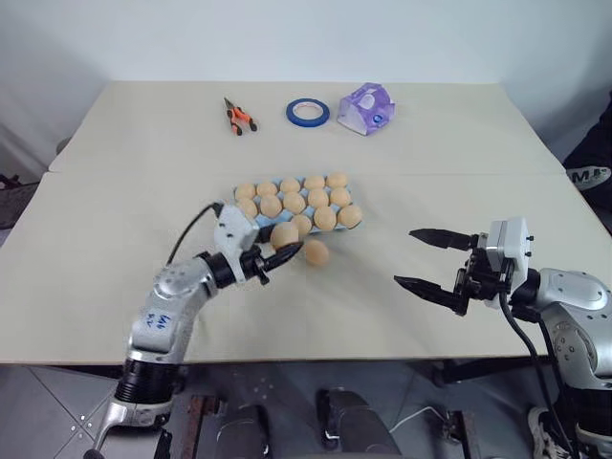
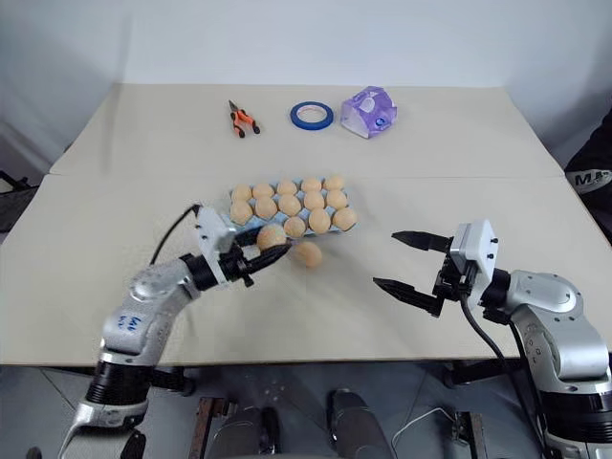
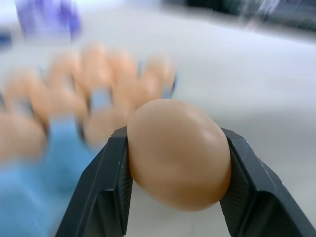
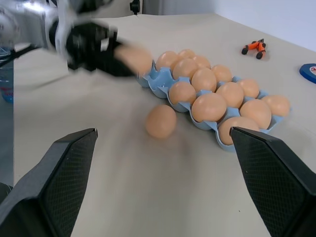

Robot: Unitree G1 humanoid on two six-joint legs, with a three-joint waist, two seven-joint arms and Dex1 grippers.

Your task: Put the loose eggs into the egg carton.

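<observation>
Egg pinched, carton just ahead — one more egg loose on the table.

The left gripper point(image 1: 277, 256) is clamped on one of the loose eggs point(image 3: 178, 154), the black fingers point(image 3: 106, 192) pressing its two sides, and holds it above the table at the near edge of the egg carton point(image 1: 236, 194). The risk, as I judge it: the shell is smooth and rounded, so it could slip out and roll, or crack if the squeeze is hard; lowering it off-centre could knock a seated egg or shove the light tray. A second loose egg point(image 1: 316, 252) lies on the table just beside the carton's near edge, right of the held one. The right gripper point(image 1: 432, 261) hangs spread wide and empty — well apart from both.
</observation>
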